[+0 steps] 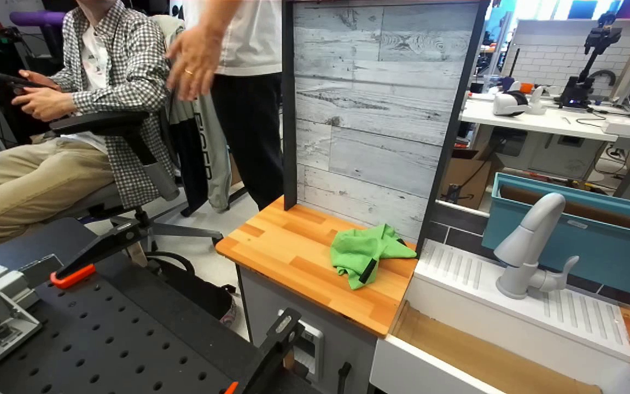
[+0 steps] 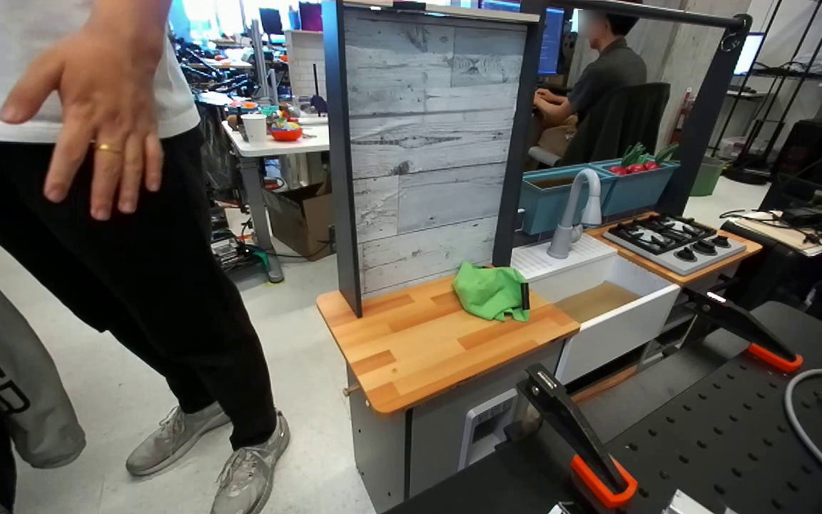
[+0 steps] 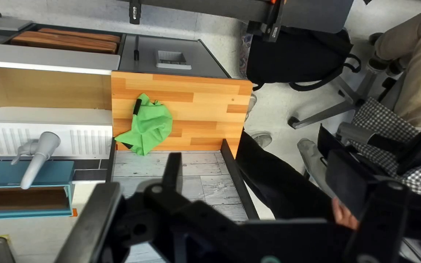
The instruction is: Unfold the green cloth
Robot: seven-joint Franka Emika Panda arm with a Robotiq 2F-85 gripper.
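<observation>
The green cloth (image 1: pixel 360 250) lies crumpled in a loose heap on the wooden countertop (image 1: pixel 276 235), against the wood-look back panel, with black strips on its edges. It also shows in an exterior view (image 2: pixel 489 291) and in the wrist view (image 3: pixel 151 126). My gripper (image 3: pixel 252 159) shows in the wrist view with its two fingers spread wide apart and nothing between them. It is well away from the cloth, not touching it. The gripper is not seen in either exterior view.
The grey back panel (image 1: pixel 380 109) stands behind the cloth. A white sink (image 2: pixel 618 300) with a grey faucet (image 2: pixel 574 214) adjoins the countertop. A stove top (image 2: pixel 675 239) lies beyond. A person stands by the counter with a hand (image 2: pixel 104 121) hanging; another sits nearby.
</observation>
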